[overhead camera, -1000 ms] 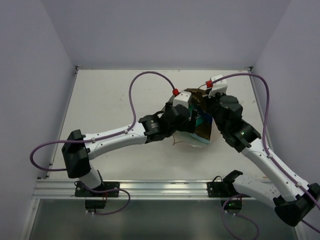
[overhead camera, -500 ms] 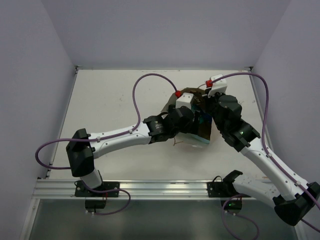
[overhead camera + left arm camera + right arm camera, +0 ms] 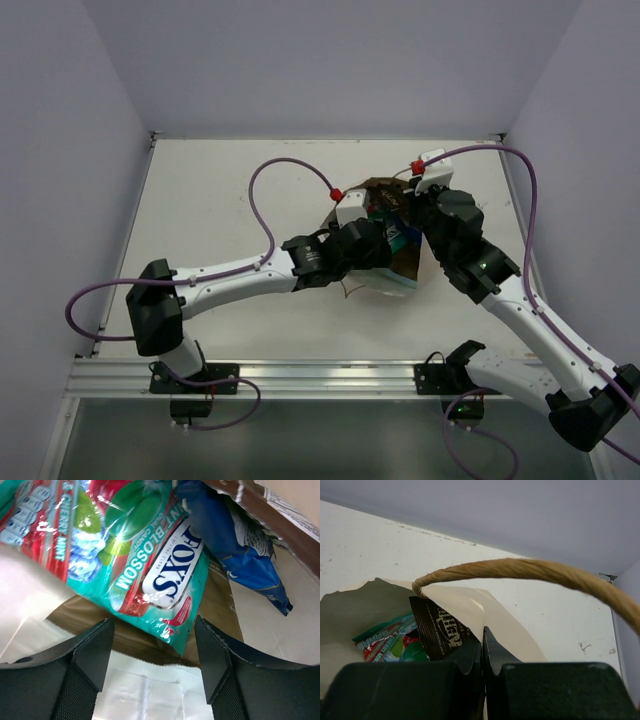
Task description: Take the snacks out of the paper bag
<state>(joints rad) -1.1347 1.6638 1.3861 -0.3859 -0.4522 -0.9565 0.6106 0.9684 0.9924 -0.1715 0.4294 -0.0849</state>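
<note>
Just ahead of the open, empty left gripper (image 3: pixel 152 630), the green-red packet (image 3: pixel 145 565) lies near the paper bag (image 3: pixel 220 605) lining: closing may pinch both, tugging the rim from the clamped-shut right gripper (image 3: pixel 482 640).

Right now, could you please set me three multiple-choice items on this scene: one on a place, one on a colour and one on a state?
1. Where does the green-red packet lie?
A) on the bare table B) inside the paper bag C) draped over an arm
2. What colour is the packet beside it?
A) blue B) yellow C) pink
3. How does the left gripper stand?
A) shut on a packet B) shut, empty C) open
Answers: 1 B, the bag's pale lining shows around it; 2 A, the blue packet lies just right of it in the left wrist view; 3 C, its fingers stand apart, nothing between them.
</note>
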